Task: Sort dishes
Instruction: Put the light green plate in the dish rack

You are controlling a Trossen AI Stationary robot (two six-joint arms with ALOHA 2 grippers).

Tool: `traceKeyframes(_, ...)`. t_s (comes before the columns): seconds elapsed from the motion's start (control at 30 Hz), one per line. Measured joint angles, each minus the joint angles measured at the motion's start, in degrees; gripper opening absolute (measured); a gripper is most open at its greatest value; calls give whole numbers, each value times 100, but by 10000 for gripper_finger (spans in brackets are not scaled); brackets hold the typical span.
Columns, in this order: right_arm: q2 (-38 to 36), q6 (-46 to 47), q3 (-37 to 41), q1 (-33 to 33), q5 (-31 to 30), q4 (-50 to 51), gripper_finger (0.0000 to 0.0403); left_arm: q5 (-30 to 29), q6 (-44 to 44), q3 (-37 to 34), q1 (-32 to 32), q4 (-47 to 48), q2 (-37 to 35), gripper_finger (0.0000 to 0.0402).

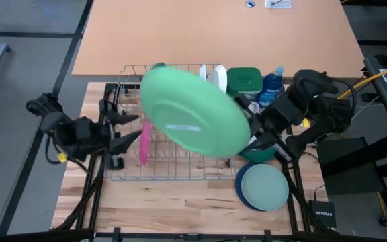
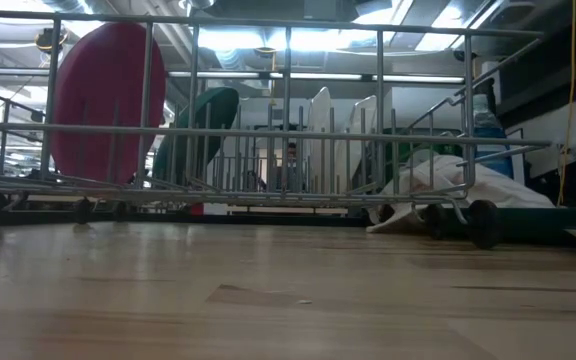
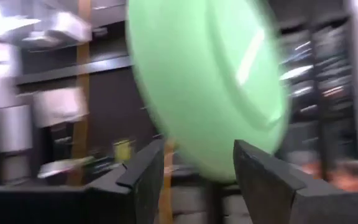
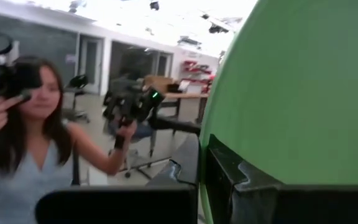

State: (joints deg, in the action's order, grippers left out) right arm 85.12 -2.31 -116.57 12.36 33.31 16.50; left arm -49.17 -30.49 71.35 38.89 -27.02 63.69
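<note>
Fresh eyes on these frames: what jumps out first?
The big light green plate, held up over the wire dish rack by the right gripper, clamped on its edge. The left gripper stands open at the rack's left end beside a pink plate standing in the rack. A person holding the black control arms shows behind.

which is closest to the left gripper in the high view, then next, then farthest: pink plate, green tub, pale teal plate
From the left gripper, whose fingers are open:
1. pink plate, standing on edge in the rack just beside it.
2. green tub, behind the rack on the right side.
3. pale teal plate, flat on the table's front right.
</note>
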Motion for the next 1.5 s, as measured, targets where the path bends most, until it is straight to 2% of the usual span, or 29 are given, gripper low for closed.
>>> traceKeyframes(0.1, 63, -120, 0, 0, 161, 85, 12, 528, 405, 0, 13, 154, -83, 184)
traceKeyframes(0.27, 191, -121, 0, 0, 647, 50, 12, 551, 393, 0, 7, 184, -91, 184)
traceKeyframes(0.53, 333, -131, 0, 4, 881, 50, 12, 591, 332, 0, 11, 290, -91, 184)
traceKeyframes(0.73, 421, -135, 0, 2, 921, 28, 12, 1457, 349, 0, 7, 399, -91, 184)
traceKeyframes(0.83, 443, -134, 0, 5, 930, 46, 12, 1685, 349, 0, 7, 429, -91, 184)
traceKeyframes(1.1, 476, -131, 0, 4, 978, 46, 12, 1706, 344, 0, 11, 552, -91, 184)
traceKeyframes(1.23, 478, -125, 0, 4, 865, -37, 12, 1665, -47, 0, 11, 492, -91, 184)
traceKeyframes(1.33, 478, -93, 0, 7, 700, -265, 12, 1409, -549, 0, 12, 471, -93, 184)
traceKeyframes(1.5, 476, -7, 0, 2, 534, -764, 12, 677, -746, 2, 11, 510, -93, 184)
